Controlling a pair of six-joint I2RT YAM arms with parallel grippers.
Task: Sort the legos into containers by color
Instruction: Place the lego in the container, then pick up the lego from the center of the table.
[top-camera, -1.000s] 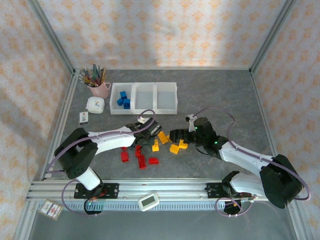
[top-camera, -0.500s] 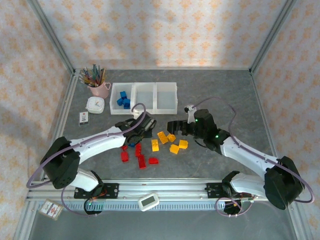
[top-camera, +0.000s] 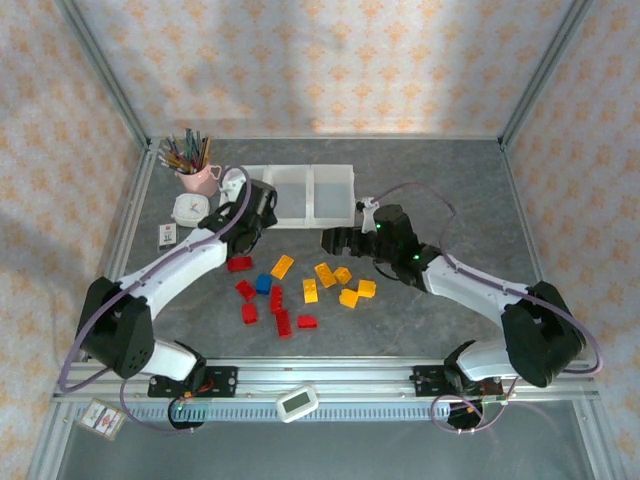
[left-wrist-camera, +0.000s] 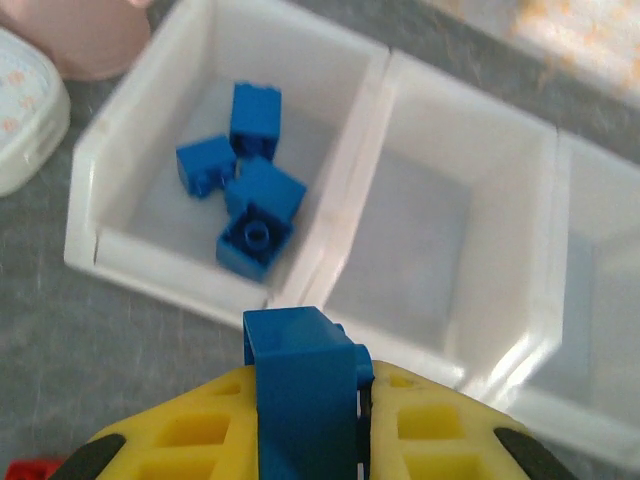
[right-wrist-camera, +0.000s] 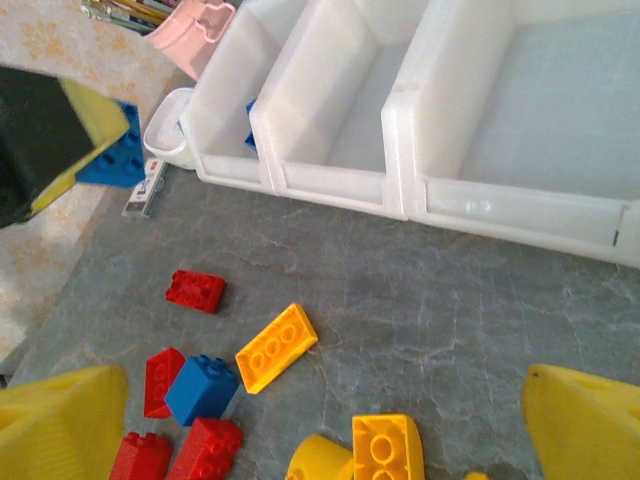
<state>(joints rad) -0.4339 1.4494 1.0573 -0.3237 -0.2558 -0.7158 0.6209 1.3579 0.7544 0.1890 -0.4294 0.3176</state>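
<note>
Grey marbled tabletop, peachy patterned walls all round, that's the setup. What we care about is where the blue bin sits relative to the brick we're carrying.

Our left gripper (left-wrist-camera: 312, 430) is clamped on a small blue plastic lego brick (left-wrist-camera: 300, 355), pinched between the yellow fingers (left-wrist-camera: 180, 435). In the left wrist view that brick sits at bottom centre. Right above it in the frame is the wall dividing the left bin from the middle one, not the left bin itself. The row of three square translucent white plastic bins (top-camera: 300, 222) runs across the upper part of that view. The left-hand bin (left-wrist-camera: 160, 265), with four blue bricks (left-wrist-camera: 255, 195) already in it, lies up and to the left of the held brick. So we reckon the coming move has to go toward the upper left of that frame before letting go, otherwise the brick could clip the divider or drop into the empty middle bin (left-wrist-camera: 500, 160).

Our right gripper (top-camera: 330, 240) has its jaws spread wide with nothing between them. It hangs over the loose pile of red and yellow-orange bricks (top-camera: 300, 290) at centre frame in the top view. One more blue brick (top-camera: 264, 283) sits there too. The left arm is clearly the nearer one to the blue bin, so this drop is its job.
</note>
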